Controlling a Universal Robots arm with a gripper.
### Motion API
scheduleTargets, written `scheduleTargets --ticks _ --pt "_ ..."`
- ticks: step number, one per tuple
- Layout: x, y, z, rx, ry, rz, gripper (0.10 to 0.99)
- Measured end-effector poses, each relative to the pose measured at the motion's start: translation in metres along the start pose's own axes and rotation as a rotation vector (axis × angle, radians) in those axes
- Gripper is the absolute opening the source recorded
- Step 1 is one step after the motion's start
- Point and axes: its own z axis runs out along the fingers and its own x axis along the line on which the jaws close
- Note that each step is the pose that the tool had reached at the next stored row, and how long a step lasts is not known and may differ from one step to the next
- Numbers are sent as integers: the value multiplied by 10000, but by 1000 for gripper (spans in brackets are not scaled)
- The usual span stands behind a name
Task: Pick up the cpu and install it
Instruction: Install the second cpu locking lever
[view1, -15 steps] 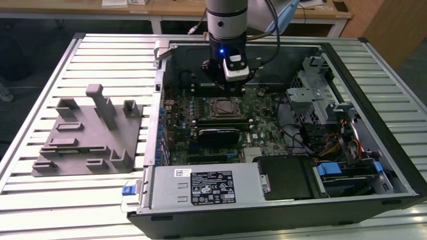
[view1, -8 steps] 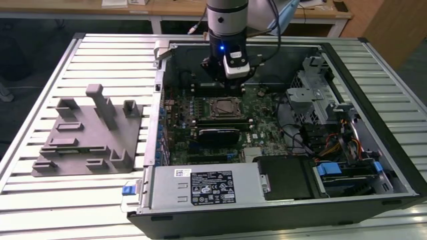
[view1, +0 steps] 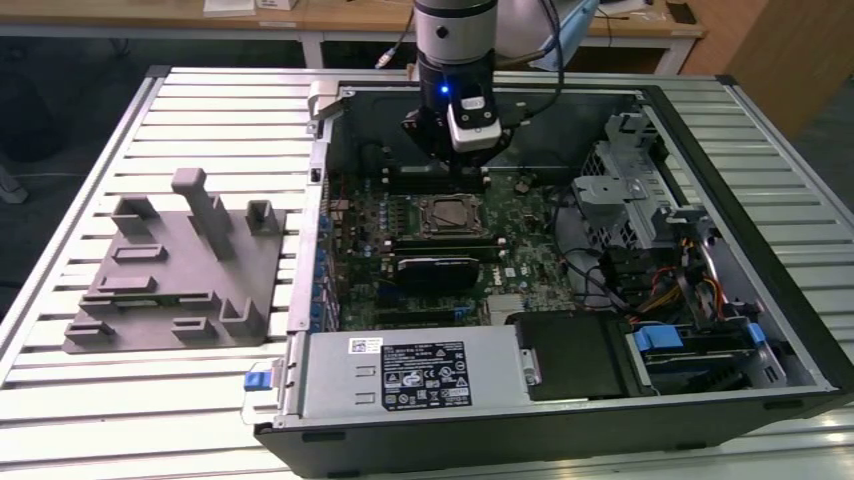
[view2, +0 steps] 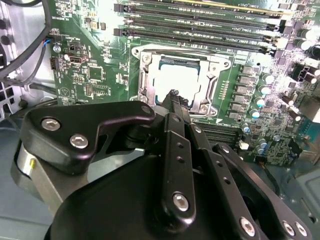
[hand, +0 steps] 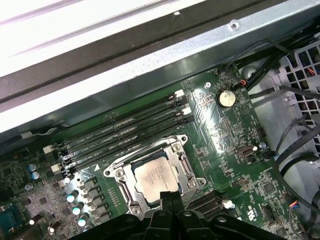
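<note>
So the cpu (hand: 156, 179) was already sitting in the motherboard socket (hand: 116, 172) — pale silver top facing up, framed by the metal bracket, a bit below the middle of the frame in the first wrist view. In the second wrist view the cpu (view2: 175, 80) showed up in the upper middle, just past the black fingertips.

The gripper (hand: 170, 199) hung right over the near edge of the chip, fingers pressed together with nothing between them — clenched on air, basically. Couldn't tell if the tips were actually touching the cpu or just hovering above it.

In the exterior view the arm (view1: 455, 40) came down from the top centre into the open computer case (view1: 747, 130), with the gripper (view1: 461, 158) above the socket (view1: 449, 212). The grey fixture (view1: 174, 270) sat on the slatted table (view1: 160, 420) at the left of the frame, well apart from the case. Memory slots (hand: 105, 135) ran alongside the socket.
</note>
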Motion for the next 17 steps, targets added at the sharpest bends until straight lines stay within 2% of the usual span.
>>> scheduleTargets --ticks 4,7,11,17 --pt "-6 -14 -2 4 1 -1 106" --pt "-23 -50 -1 4 1 -1 106" --pt "-52 -115 3 2 1 0 106" --pt "-114 -256 22 2 1 -8 106"
